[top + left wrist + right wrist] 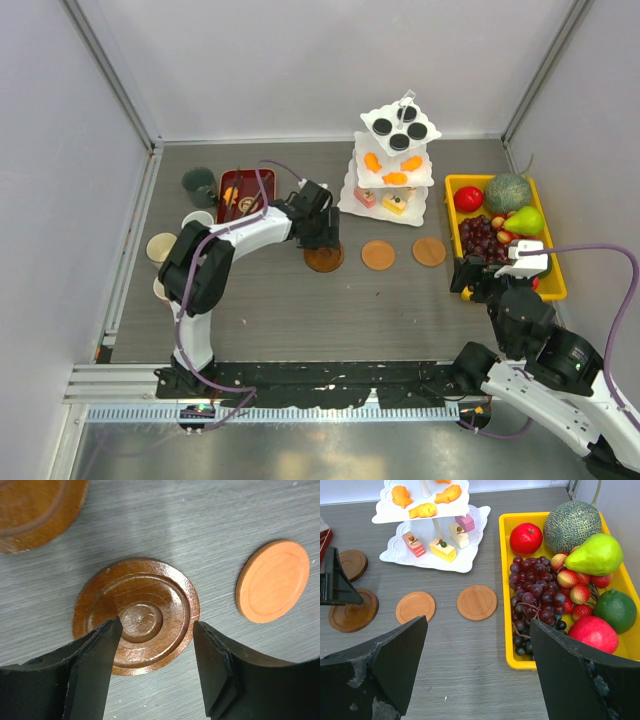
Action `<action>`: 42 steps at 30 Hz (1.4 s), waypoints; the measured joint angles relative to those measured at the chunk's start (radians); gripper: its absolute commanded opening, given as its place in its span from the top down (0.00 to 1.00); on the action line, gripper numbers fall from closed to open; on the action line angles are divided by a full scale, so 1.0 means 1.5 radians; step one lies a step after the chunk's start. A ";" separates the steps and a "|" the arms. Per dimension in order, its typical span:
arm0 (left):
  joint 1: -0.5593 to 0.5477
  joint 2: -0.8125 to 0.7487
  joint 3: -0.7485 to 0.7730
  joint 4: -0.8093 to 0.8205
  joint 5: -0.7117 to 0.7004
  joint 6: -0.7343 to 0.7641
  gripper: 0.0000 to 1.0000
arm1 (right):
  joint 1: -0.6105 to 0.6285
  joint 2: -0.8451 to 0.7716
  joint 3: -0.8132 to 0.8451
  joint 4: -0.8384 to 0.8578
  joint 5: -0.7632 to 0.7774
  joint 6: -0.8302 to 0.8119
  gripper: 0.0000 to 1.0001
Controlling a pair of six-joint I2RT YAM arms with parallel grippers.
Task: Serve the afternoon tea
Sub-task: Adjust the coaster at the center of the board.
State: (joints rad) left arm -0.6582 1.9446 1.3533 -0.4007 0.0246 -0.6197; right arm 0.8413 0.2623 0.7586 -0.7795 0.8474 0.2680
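1. Left end effector (157, 630): jaws apart and gripping nothing. It hangs directly over a dark brown coaster (136, 615) lying flat on the desk (300, 320). Contact with the coaster cannot be determined.
2. A second dark brown coaster (30, 510) lies near the first. A light coaster (272, 580) lies on its other side, apart from it.
3. A further light coaster (429, 251) lies near the yellow tray (450, 185) of fruit.
4. Right end effector (479, 625): jaws wide apart and empty, above the desk beside the yellow tray.
5. White three-tier stand (352, 205): at the far side of the desk, right of centre. It carries black round sweets (400, 130) on the top tier, orange sweets (385, 165) on the middle tier and pink-yellow sweets (385, 200) on the bottom tier.
6. Dark green mug (199, 183): far left, just beside the dark red tray (245, 195). The cream mug (161, 246) stands nearer, at the left edge.
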 measured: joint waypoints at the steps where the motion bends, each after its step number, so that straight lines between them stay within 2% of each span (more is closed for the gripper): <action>1: 0.006 -0.005 0.000 0.000 0.004 -0.001 0.32 | 0.000 0.000 0.000 0.000 0.000 0.000 0.10; 8: 0.058 -0.031 0.003 0.013 0.011 -0.023 0.37 | 0.000 0.000 0.000 0.000 0.000 0.000 0.10; 19: 0.131 -0.015 0.061 -0.013 -0.052 -0.034 0.35 | 0.000 0.000 0.000 0.000 0.000 0.000 0.10; 31: 0.153 0.046 0.082 -0.048 -0.068 -0.033 0.32 | 0.000 0.000 0.000 0.000 0.000 0.000 0.10; 42: 0.157 0.121 0.171 -0.078 -0.047 -0.032 0.32 | 0.000 0.004 0.000 0.000 0.000 0.000 0.10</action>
State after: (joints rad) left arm -0.4232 2.1258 1.6096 -0.5171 -0.0456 -0.6678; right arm 0.8413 0.2684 0.7586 -0.7795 0.8478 0.2676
